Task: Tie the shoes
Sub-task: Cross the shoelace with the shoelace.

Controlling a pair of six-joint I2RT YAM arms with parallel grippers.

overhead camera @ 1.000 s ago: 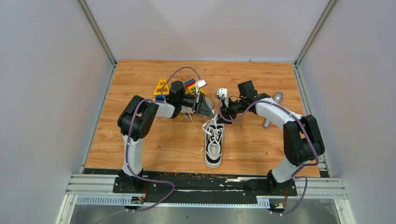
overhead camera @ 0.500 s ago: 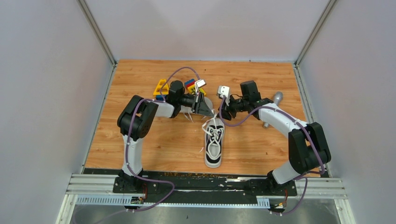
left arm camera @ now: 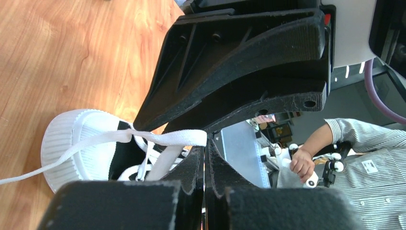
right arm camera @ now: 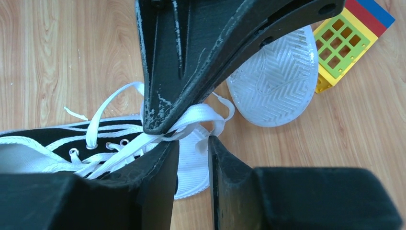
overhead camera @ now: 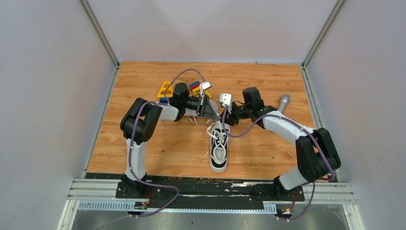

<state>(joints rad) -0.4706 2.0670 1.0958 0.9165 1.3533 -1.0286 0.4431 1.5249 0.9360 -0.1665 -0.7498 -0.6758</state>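
One shoe (overhead camera: 219,154) lies mid-table (overhead camera: 158,153), heel toward the near edge, with open wood on both sides. The left gripper (overhead camera: 216,115), fingers pressed together, pinches its lace (left arm camera: 167,139) above the toe. The right gripper (right arm camera: 192,143) stands slightly parted, its tips at that lace. The right wrist and top views show the second shoe (right arm camera: 275,81), sole-up beside blocks (right arm camera: 342,43). A cylinder (overhead camera: 283,101) lies near the right edge.

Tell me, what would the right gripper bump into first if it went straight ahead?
Probably the lace, pinched in the shut left gripper just ahead of the right gripper and its open jaws. The left gripper itself sits right behind the lace, though depth is hard to judge.
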